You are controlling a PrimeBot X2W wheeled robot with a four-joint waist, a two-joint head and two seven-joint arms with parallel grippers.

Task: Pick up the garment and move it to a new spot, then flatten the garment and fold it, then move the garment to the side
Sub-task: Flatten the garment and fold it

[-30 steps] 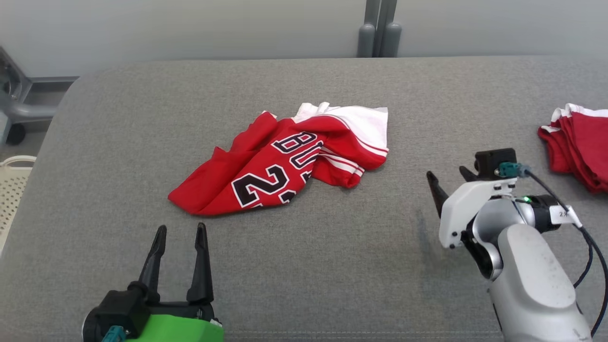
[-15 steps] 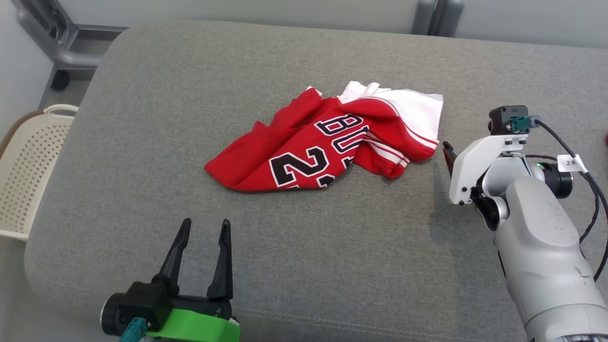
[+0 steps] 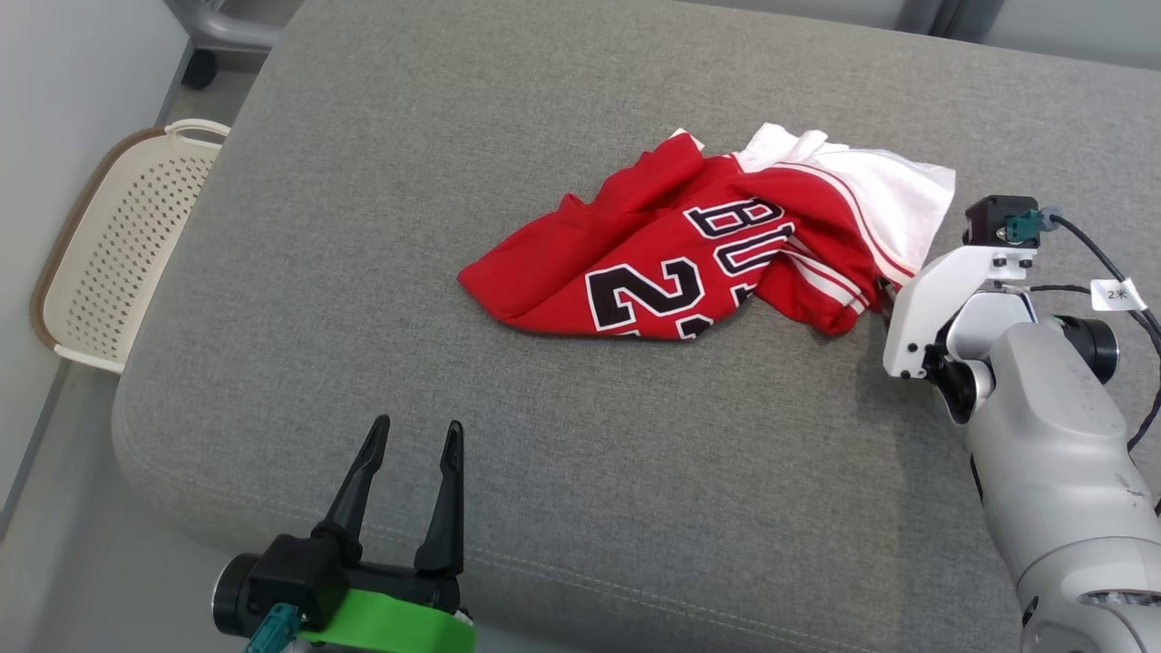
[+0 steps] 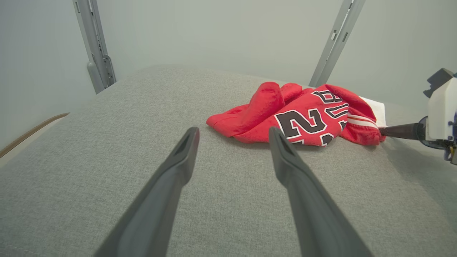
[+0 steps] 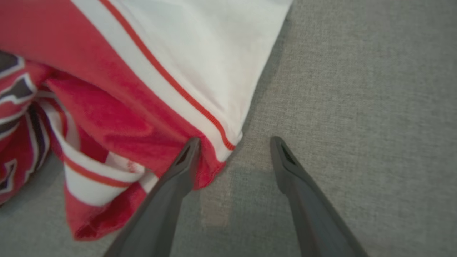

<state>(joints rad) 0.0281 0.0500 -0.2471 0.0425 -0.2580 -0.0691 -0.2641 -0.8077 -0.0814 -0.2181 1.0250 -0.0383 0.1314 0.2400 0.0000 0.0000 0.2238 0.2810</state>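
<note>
"Two claws, both spread wide, nothing held. Which is nearer the jersey (image 3: 707,263)?"

"My right claw (image 5: 235,142). One finger sits against the red hem at the jersey's right end, with the white corner just ahead of the tips. My left claw (image 3: 417,426) hangs well apart, near the grey cushion's (image 3: 544,472) front edge."

"How does it lie?"

"Crumpled mid-cushion, long axis left to right, right end farther from me. Red, black-and-white lettering, white panel folded over. I judge a short push forward, then close."
</note>
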